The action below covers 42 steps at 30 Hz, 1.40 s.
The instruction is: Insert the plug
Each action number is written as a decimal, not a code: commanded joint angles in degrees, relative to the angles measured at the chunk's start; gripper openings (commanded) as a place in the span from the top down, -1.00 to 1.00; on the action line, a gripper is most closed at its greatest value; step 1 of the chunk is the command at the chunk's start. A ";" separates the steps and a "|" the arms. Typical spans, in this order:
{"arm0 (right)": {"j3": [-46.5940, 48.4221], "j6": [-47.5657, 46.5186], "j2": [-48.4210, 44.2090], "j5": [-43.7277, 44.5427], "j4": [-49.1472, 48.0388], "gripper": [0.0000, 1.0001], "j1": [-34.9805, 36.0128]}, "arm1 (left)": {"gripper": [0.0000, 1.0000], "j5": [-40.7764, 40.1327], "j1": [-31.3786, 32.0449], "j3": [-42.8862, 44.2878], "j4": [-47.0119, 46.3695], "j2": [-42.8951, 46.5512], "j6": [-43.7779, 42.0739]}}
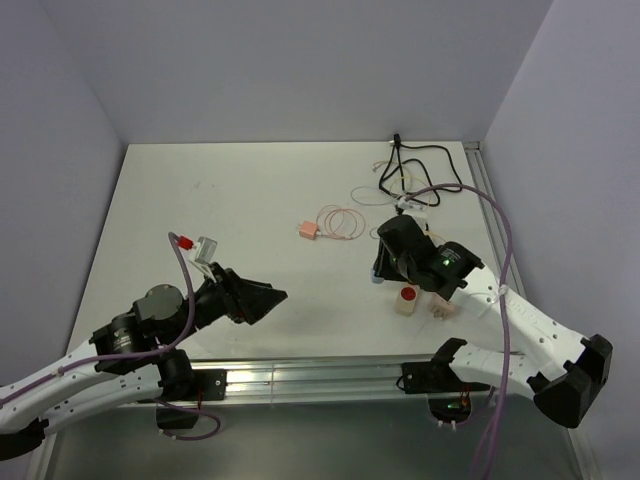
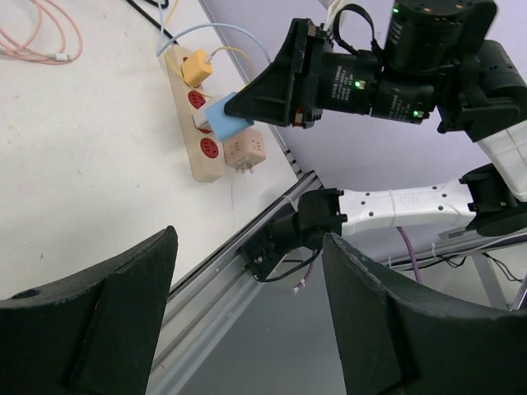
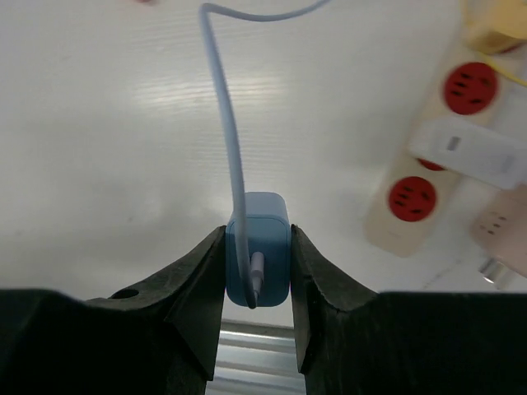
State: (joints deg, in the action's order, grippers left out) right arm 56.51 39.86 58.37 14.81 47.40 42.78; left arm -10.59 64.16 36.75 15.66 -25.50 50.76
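Right tool [image 3: 257, 237] is clamped tight on the blue plug [image 3: 258, 267], with its pale cable [image 3: 224, 123] running off the back. The plug sits right by the beige power strip [image 3: 416, 210] with the red sockets, near the counter's [image 1: 200, 200] front right edge. Can't tell if the prongs are in. Left tool [image 2: 247, 280] is spread wide, holding nothing.

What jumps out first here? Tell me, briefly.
The right gripper is shut on a blue plug, its pale cable trailing up, at the table's near right. Right by it lies a power strip with red sockets, some already taken by other plugs. The left gripper hangs open and empty at the near left.
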 commanded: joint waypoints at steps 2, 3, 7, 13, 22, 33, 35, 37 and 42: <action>-3.59 2.07 -0.01 9.53 5.33 1.00 -5.33 | -0.51 1.36 0.00 -0.45 -4.41 -1.57 -1.72; -4.21 2.68 -0.01 9.54 5.60 1.00 -5.95 | -0.51 1.54 0.00 -0.45 -4.58 -1.84 -2.15; -7.99 3.65 0.25 8.13 4.55 1.00 -9.56 | -0.50 3.37 -0.09 -0.63 -5.38 -2.36 -3.39; -10.46 4.35 2.62 7.08 2.09 1.00 -13.07 | -0.50 4.17 0.00 -0.89 -5.64 -2.10 -4.79; -11.60 3.74 4.04 8.30 1.21 1.00 -15.89 | -0.50 3.82 0.00 -0.19 -3.71 -1.14 -6.99; -13.18 4.18 5.27 8.57 -3.01 1.00 -16.07 | -0.50 3.12 0.00 0.07 -2.13 0.97 -7.78; -13.53 3.65 4.91 8.40 -3.98 1.00 -16.07 | -0.50 3.03 0.00 0.07 -1.95 1.33 -7.70; -13.53 3.82 5.79 9.10 -3.63 1.00 -16.07 | -0.50 3.03 0.00 0.07 -1.95 1.50 -7.70; -14.41 3.65 6.58 9.10 -3.89 1.00 -16.07 | -0.50 3.12 0.00 0.25 -1.86 1.15 -7.96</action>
State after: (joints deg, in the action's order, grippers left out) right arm 43.27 43.11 64.12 21.82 45.43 27.11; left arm -7.38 64.16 35.79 14.57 -24.56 44.16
